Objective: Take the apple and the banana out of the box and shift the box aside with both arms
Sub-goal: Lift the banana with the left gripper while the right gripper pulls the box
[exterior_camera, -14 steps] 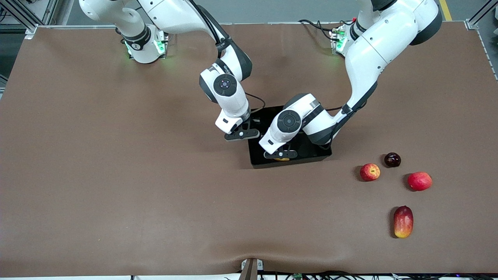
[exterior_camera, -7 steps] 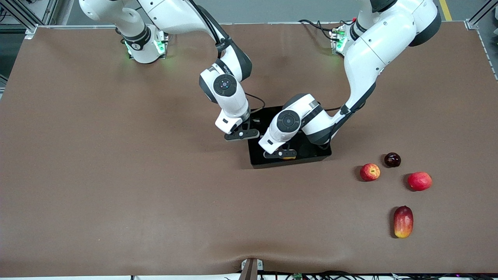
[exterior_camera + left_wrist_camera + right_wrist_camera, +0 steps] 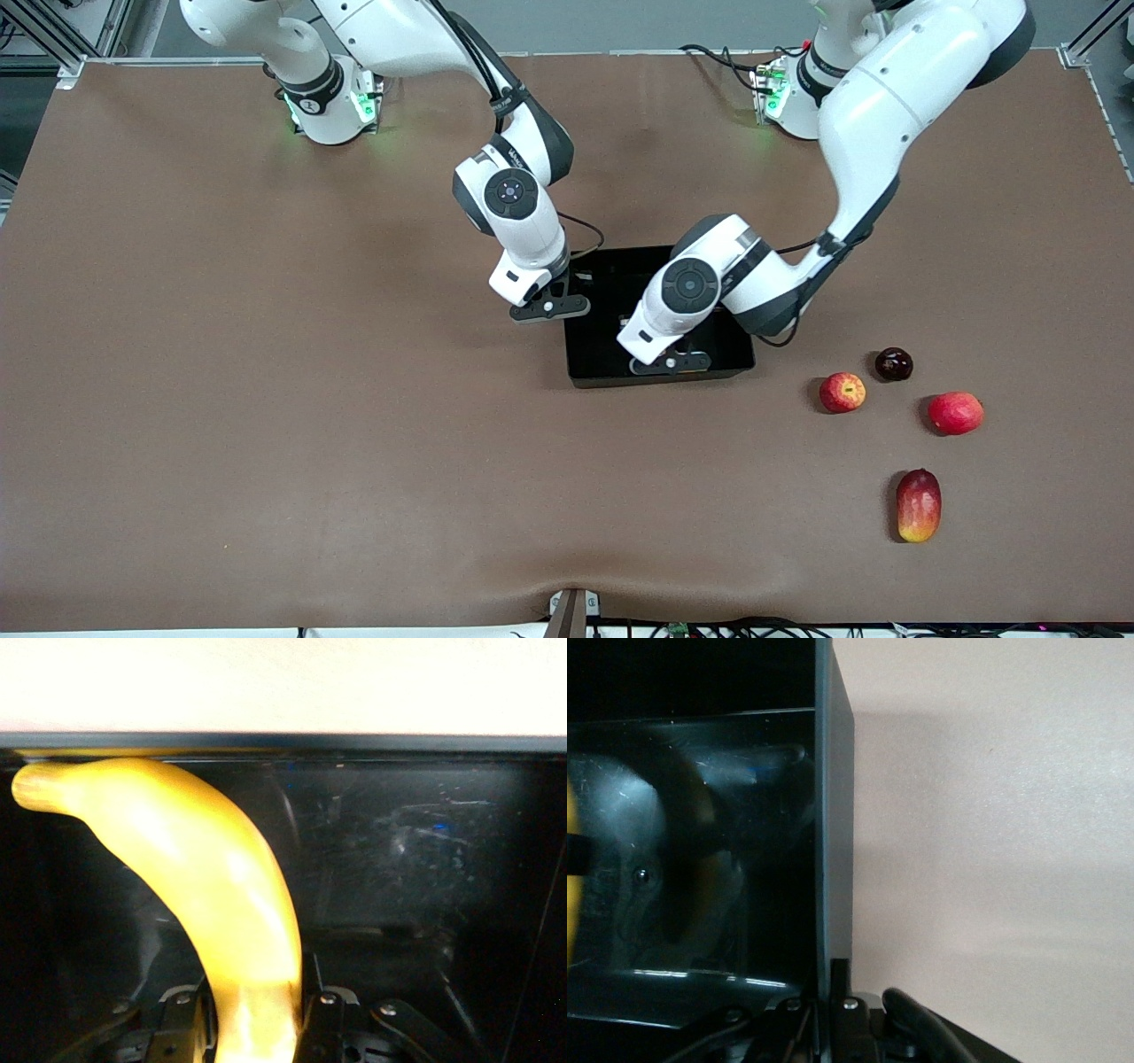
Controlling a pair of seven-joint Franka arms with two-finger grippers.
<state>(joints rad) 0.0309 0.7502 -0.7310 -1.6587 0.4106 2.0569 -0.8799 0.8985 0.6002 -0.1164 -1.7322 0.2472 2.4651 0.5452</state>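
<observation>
Yellow banana (image 3: pixel 213 904) gripped by left hand (image 3: pixel 671 362) inside box (image 3: pixel 594 354); right hand (image 3: pixel 549 307) clamps its wall.

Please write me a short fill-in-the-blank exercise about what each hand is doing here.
The left hand holds the ____ over the box.
The right hand grips the box's ____.
The apple lies on the ____, outside the box.

Missing words: banana; wall; table
</observation>
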